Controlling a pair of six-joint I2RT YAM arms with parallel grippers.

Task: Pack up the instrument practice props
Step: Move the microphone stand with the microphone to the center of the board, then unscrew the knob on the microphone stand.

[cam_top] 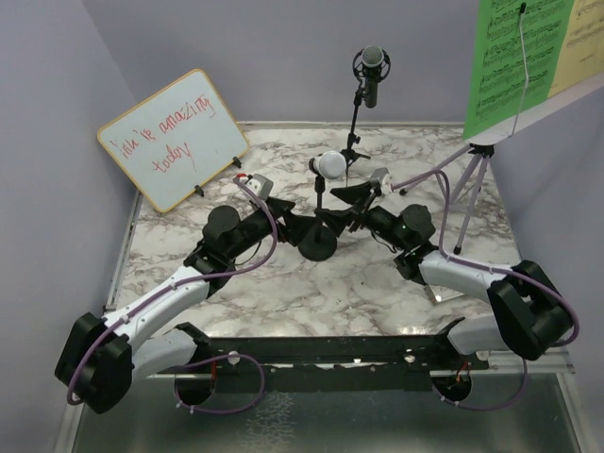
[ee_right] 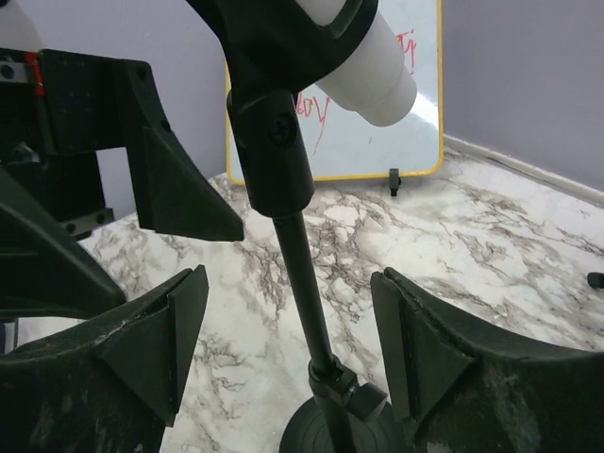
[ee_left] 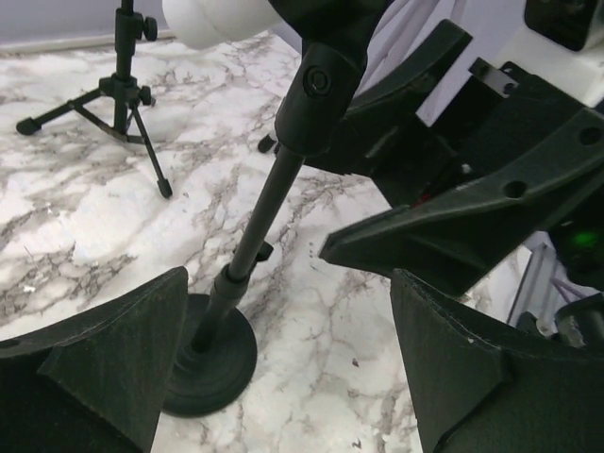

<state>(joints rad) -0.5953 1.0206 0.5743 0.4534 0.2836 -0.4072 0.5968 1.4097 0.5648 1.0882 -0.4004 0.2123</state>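
The black round-base mic holder (cam_top: 318, 243) stands mid-table and carries a grey-headed microphone (cam_top: 330, 165). Both grippers flank its pole. My left gripper (cam_top: 300, 225) is open, with the pole (ee_left: 264, 212) and base (ee_left: 212, 354) near its left finger. From the other side, my right gripper (cam_top: 351, 200) is open around the pole (ee_right: 304, 274) and does not touch it. A second microphone (cam_top: 373, 64) sits in the black mic tripod (cam_top: 351, 142) at the back. At the right the lilac music rack (cam_top: 472, 179) holds a green sheet (cam_top: 510, 66) and a yellow sheet (cam_top: 578, 38).
The wood-framed whiteboard (cam_top: 175, 140) leans on the left wall and also shows behind the pole (ee_right: 377, 142). A small white flat device (cam_top: 440, 294) lies by my right forearm. Purple walls close in the marble table (cam_top: 283, 293) on three sides.
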